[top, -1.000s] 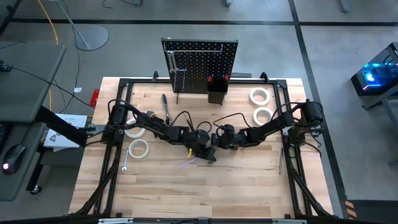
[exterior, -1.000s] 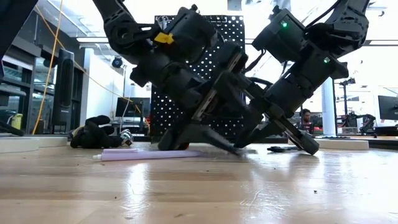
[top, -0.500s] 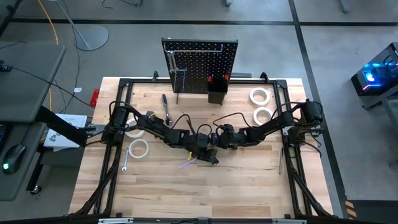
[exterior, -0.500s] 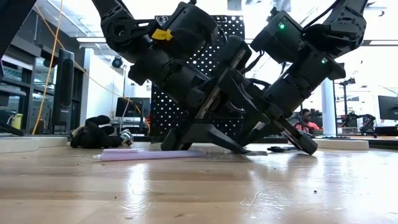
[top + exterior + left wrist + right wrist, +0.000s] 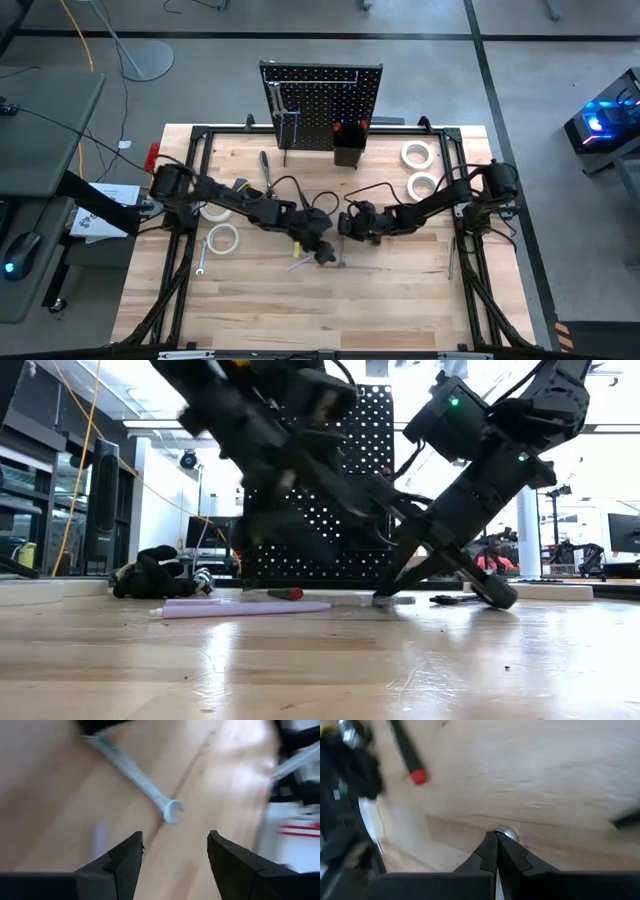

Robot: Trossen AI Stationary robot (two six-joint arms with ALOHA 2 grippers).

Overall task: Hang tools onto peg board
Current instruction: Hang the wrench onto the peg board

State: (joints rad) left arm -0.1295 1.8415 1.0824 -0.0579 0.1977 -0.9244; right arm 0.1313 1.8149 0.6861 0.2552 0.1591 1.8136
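1. The left gripper point(image 5: 325, 255) hangs low over the middle of the table point(image 5: 400, 310), fingers spread and holding nothing; in its wrist view a silver wrench point(image 5: 135, 777) lies flat on the wood just ahead of the open fingers point(image 5: 125, 865); a descent off the wrench's line would likely push it away rather than seat it between the fingers.

2. The right gripper point(image 5: 345, 228) sits close by, fingers pressed together with the tips down at the table; a small round metal part point(image 5: 506, 834) shows at the tips, but whether it is pinched or merely touched cannot be told; if it is only touched, a lift would come away with nothing.

3. The two grippers stand near each other at mid-table, arms converging from either side; a sideways move by either risks contact between the wrists or their cables.

4. A dark screwdriver with a red end point(image 5: 409, 755) lies on the table near the right gripper; a sweep of either arm could roll it out of reach.

5. The peg board point(image 5: 322, 105) stands upright at the far edge of the table, well apart from both grippers; a loosely held tool could slip during that long carry.

6. White tape rolls point(image 5: 420, 170) lie near the right arm, and two more rolls lie near the left arm; a low-swinging link could drag them.
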